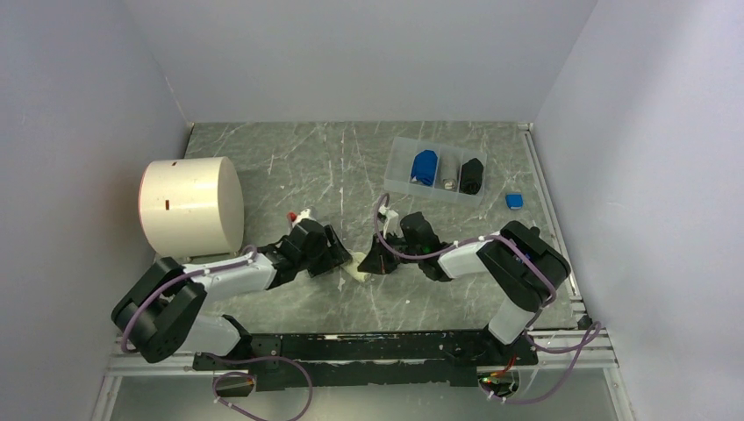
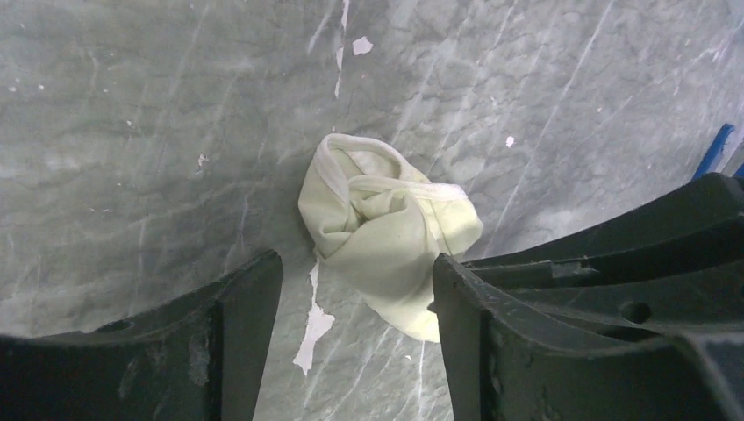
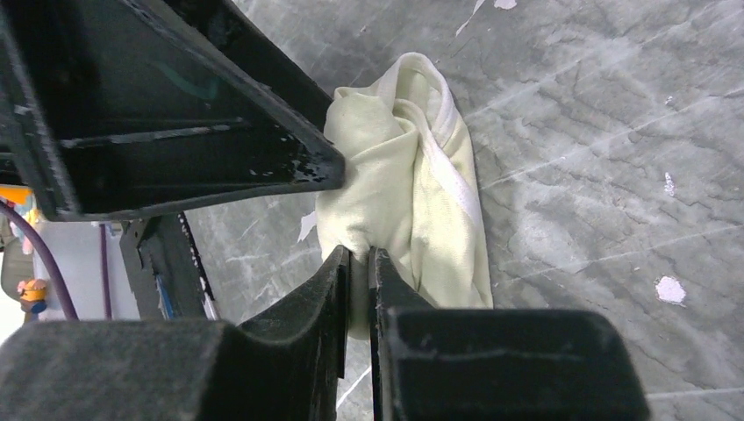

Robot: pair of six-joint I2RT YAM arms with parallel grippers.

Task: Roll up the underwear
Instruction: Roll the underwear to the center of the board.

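Underwear [image 2: 386, 232], cream, lies bunched on the table [image 2: 132, 132] near its middle, right claw [image 3: 360, 263] clamped on a fold at its edge, left claw [image 2: 355, 267] apart and empty astride its near end; a sound roll would need the right to hold tension while the left tucks evenly.
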